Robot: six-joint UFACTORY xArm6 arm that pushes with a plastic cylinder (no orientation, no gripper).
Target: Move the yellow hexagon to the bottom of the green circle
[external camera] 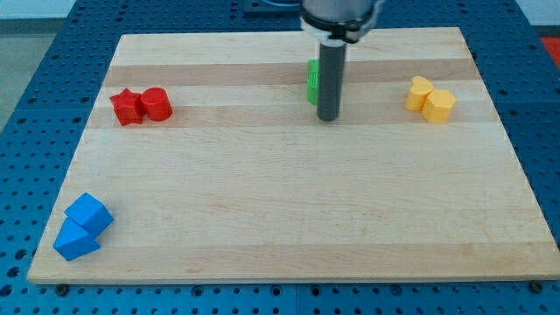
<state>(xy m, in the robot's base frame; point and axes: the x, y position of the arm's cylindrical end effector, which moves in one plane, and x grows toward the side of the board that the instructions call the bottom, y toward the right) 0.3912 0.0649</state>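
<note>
The yellow hexagon (439, 105) lies at the view's upper right, touching a second yellow block (420, 91) on its upper left. Green blocks (312, 81) sit at the top centre, mostly hidden behind the rod, so I cannot make out the green circle's shape. My tip (328, 117) rests on the board just right of and below the green blocks, well to the left of the yellow hexagon.
A red star (128, 107) and a red cylinder (157, 103) touch each other at the upper left. Two blue blocks (88, 213) (74, 240) sit at the lower left corner. The wooden board (280, 219) lies on a blue perforated table.
</note>
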